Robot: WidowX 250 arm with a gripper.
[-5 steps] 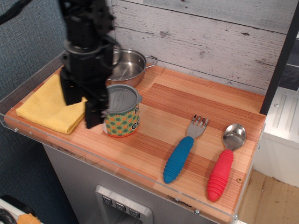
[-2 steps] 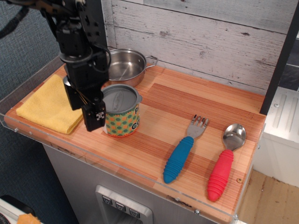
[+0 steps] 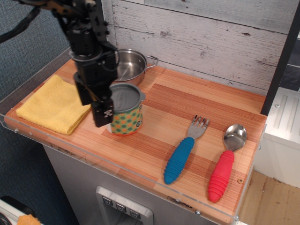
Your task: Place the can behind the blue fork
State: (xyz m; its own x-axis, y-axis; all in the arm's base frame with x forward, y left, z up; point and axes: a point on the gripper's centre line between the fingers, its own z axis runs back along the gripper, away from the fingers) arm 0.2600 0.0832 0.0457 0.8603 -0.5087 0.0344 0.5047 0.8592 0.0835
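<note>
My fingers (image 3: 104, 114) press against the left side of the can (image 3: 124, 110) at the front-left of the desk (image 3: 187, 101) — whether they clamp it I cannot tell — the blue fork (image 3: 183, 152) well apart, rightward.

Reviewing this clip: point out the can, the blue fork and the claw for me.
can (image 3: 126, 119), the only camera view, on its dotted orange label.
blue fork (image 3: 179, 159), same view, on the ribbed blue handle.
claw (image 3: 104, 113), same view, at the fingertips against the can's left side.
</note>
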